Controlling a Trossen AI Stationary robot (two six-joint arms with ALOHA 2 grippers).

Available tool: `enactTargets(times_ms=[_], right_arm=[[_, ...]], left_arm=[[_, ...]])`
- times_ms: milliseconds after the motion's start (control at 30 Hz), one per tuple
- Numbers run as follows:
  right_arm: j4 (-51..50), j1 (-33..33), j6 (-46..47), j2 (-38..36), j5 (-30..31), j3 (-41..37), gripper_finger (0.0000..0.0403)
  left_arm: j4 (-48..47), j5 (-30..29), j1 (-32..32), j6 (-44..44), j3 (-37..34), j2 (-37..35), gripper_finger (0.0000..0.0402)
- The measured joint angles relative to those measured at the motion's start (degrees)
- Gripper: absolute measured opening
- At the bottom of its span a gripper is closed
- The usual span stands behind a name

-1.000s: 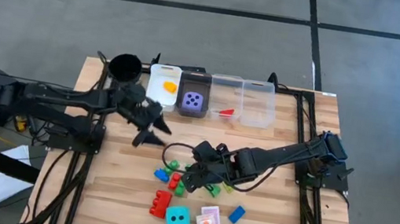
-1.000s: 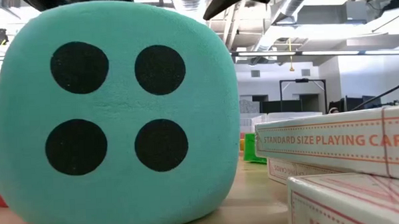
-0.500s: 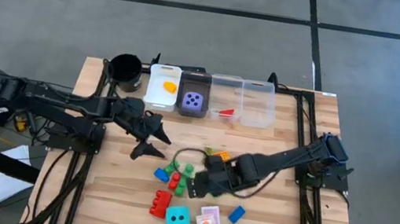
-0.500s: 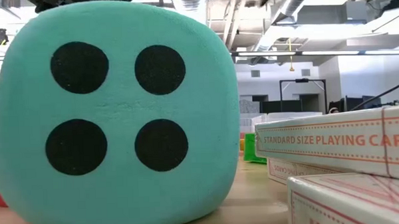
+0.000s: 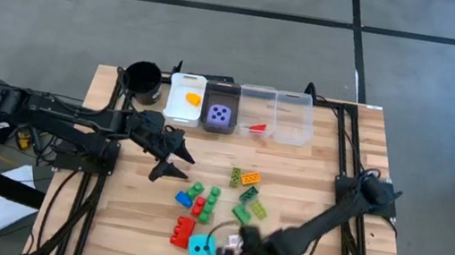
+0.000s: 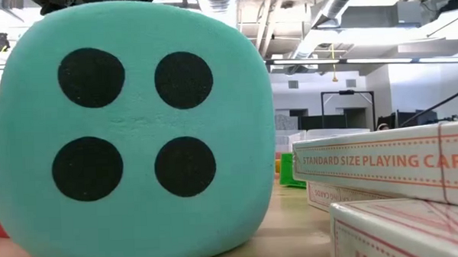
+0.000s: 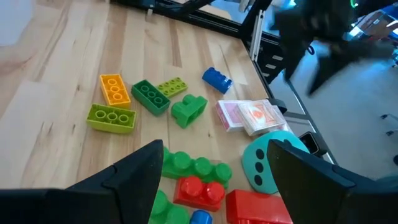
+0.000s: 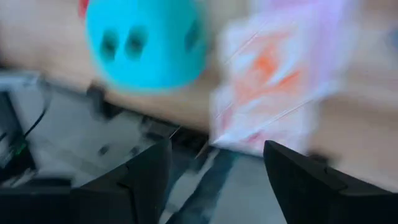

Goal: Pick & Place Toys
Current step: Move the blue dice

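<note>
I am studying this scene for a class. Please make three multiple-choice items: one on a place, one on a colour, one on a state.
1. Where is the purple die?
A. In a bin
B. On the floor
C. In the black cup

2. What colour is the die near the cards?
A. Yellow
B. Cyan
C. Red

3. How is the left gripper?
A. Holding a brick
B. Shut on a card
C. Open, empty

Answers: 1 A, it lies in the second bin of the row. 2 B, the low view shows its colour. 3 C, its fingers stand apart.
</note>
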Motion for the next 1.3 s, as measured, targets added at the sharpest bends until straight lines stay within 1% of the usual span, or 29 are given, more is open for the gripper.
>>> enactTargets(times_ms=[100,167,267,333,500,667,733,833,933,1033,1100,1133,1300], right_arm=[[5.26,0.81,-0.17,2.33,0.10,1.67,0.0249],[7.68,0.77,-0.31,3.49,1.50,3.25,0.0249],[6.83,0.27,-0.81,4.44,5.25,4.22,0.0249],[5.64,-0.04,-3.05,4.24,7.48,4.22,0.0249],[6.76,-1.02,-10.30,3.94,7.42,4.29,0.0249],[5.01,-1.39,-11.49,3.87,7.39,4.29,0.0253],[3.53,-1.56,-11.48,3.87,7.35,4.29,0.0261],[1.70,-1.33,-11.58,3.87,7.21,4.29,0.0286],[0.10,-1.10,-11.69,3.87,6.95,4.26,0.0325],[-2.33,-1.06,-11.69,3.85,6.19,4.26,0.0374],[-3.61,-1.16,-12.38,3.85,5.77,4.26,0.0393],[-3.89,-1.26,-13.10,3.85,5.77,4.26,0.0393],[-4.23,-2.13,-19.70,3.85,5.77,4.26,0.0369]], left_arm=[[0.05,0.01,0.00,0.25,-0.01,0.01,0.0281],[-0.10,0.03,0.00,0.55,-0.02,0.01,0.0281],[0.11,0.01,0.00,0.62,0.00,0.01,0.0281],[0.59,0.03,0.00,0.66,-0.02,0.01,0.0281],[1.46,0.04,0.00,0.37,0.00,0.00,0.0281],[1.61,0.06,0.00,0.22,0.00,0.01,0.0281],[1.78,0.05,0.00,0.22,0.00,-0.01,0.0281],[2.03,0.06,0.00,0.22,0.00,-0.01,0.0281],[2.08,0.06,0.00,0.22,0.00,-0.01,0.0281],[2.11,0.06,0.00,0.22,0.00,-0.01,0.0281],[2.11,0.06,0.00,0.21,0.00,-0.01,0.0281],[2.13,0.06,0.00,0.20,0.00,-0.01,0.0281],[2.19,0.06,0.00,0.19,0.00,-0.01,0.0281]])
